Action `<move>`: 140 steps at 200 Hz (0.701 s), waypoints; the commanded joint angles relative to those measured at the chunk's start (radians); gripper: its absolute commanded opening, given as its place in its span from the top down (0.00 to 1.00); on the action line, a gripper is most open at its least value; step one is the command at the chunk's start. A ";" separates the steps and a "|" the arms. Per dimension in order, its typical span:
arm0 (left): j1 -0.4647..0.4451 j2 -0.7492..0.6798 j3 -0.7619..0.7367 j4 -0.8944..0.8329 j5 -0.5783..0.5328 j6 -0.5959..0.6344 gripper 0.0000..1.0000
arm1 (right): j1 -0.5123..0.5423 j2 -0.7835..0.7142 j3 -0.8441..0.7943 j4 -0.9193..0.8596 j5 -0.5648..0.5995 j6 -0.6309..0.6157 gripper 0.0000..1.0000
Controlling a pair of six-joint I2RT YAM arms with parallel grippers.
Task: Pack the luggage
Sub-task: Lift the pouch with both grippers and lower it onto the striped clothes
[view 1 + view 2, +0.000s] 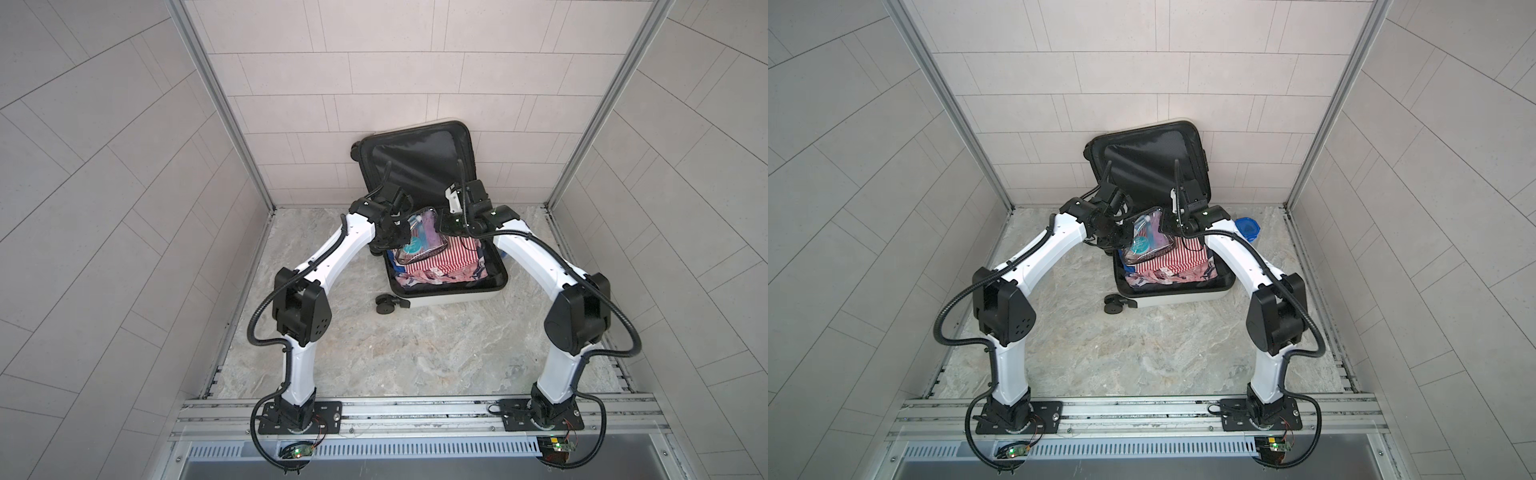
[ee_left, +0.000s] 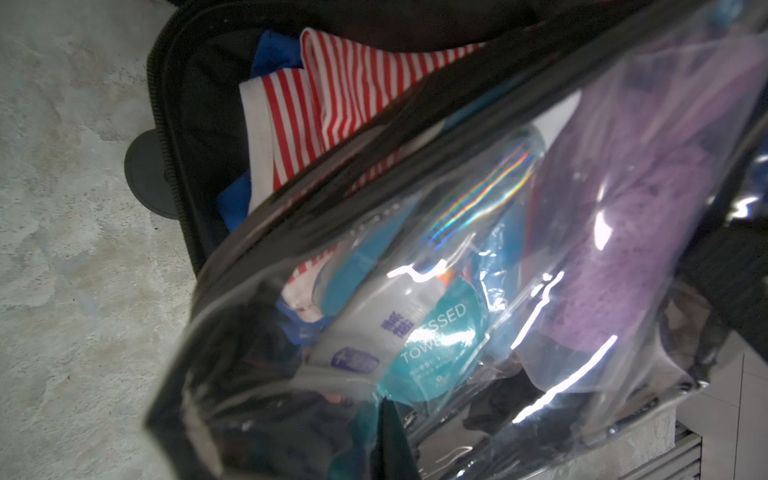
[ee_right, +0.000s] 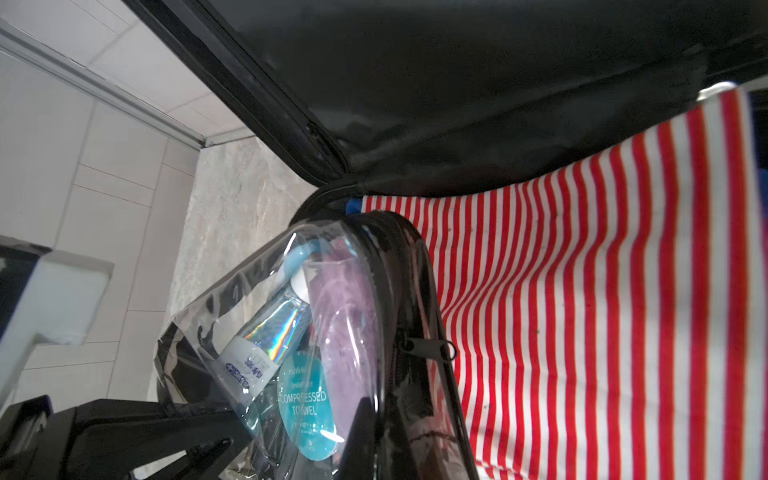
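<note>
the small white hard-shell suitcase (image 1: 449, 298) lies open on the grey marbled table (image 1: 395, 353). its base is flat and its black-lined lid (image 1: 415, 162) is raised, leaning on the tiled back wall (image 1: 395, 75). in the base lie a red-and-white striped cloth (image 1: 440, 259) and, toward the suitcase's near edge, a crumpled pink patterned cloth (image 1: 432, 276). a bit of blue cloth (image 2: 274, 54) shows beside the stripes. a black wheel (image 1: 384, 305) sticks out at the suitcase's near left corner.

over the far left part of the base hangs a small clear plastic toiletry pouch with dark trim (image 1: 417, 237), tilted. whether its lower corner touches the striped cloth cannot be told. the left gripper (image 1: 401, 233) has its jaws clamped on the pouch end nearer the suitcase's left wall. the right gripper (image 1: 441, 223) has its jaws clamped on the end nearer the lid. a dark fingertip (image 2: 390, 436) lies across the plastic in the left wrist view, and another fingertip (image 3: 359, 432) in the right wrist view.

through the plastic show a purple knitted roll (image 2: 623, 249), a round teal towel pack (image 2: 440, 345) and a white tube (image 2: 374, 328).
</note>
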State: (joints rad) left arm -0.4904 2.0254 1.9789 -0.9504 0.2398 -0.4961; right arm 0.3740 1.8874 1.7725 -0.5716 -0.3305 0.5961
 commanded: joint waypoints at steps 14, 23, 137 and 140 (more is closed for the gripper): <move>0.035 0.083 0.060 0.083 0.117 0.022 1.00 | 0.019 0.130 0.130 -0.045 -0.096 -0.030 1.00; 0.047 0.103 0.062 0.084 0.129 0.021 1.00 | 0.017 0.163 0.156 -0.056 -0.107 -0.051 1.00; 0.092 0.231 0.133 0.044 0.125 0.044 0.62 | -0.002 0.261 0.165 -0.068 -0.070 -0.060 1.00; 0.092 0.230 0.138 0.039 0.124 0.046 0.60 | -0.001 0.260 0.166 -0.070 -0.069 -0.061 1.00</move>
State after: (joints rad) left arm -0.3965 2.2444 2.0556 -0.9207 0.3511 -0.4755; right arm 0.3573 2.1479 1.9388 -0.6399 -0.3557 0.5499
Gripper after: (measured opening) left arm 0.328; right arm 0.056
